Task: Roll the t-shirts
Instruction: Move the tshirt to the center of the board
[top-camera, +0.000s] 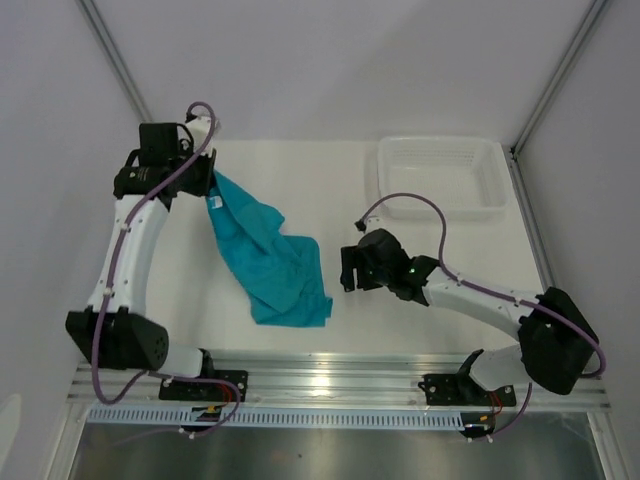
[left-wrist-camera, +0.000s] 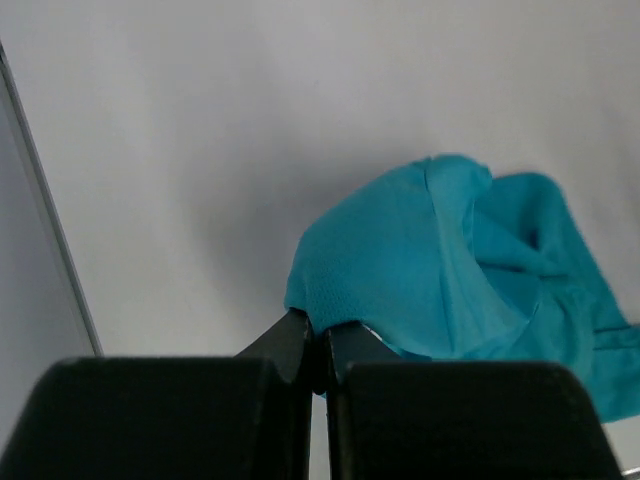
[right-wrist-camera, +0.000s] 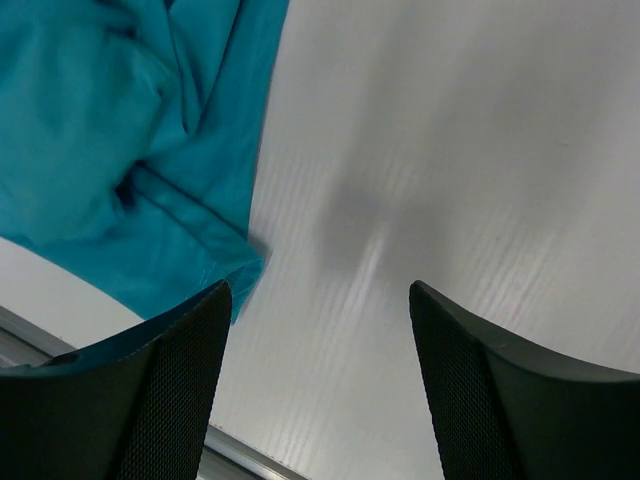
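The teal t-shirt (top-camera: 270, 260) lies crumpled on the white table, stretched from the far left down to the middle front. A small white label shows near its upper end. My left gripper (top-camera: 207, 185) is shut on the shirt's upper edge and holds it up; in the left wrist view the jaws (left-wrist-camera: 320, 345) pinch the teal fabric (left-wrist-camera: 440, 270). My right gripper (top-camera: 348, 268) is open and empty, just right of the shirt. In the right wrist view its gripper (right-wrist-camera: 318, 300) hovers over bare table, with the shirt's hem (right-wrist-camera: 150, 170) at the left.
A white plastic basket (top-camera: 445, 178) stands at the back right of the table. A metal rail (top-camera: 330, 375) runs along the near edge. White walls close in the left, back and right sides.
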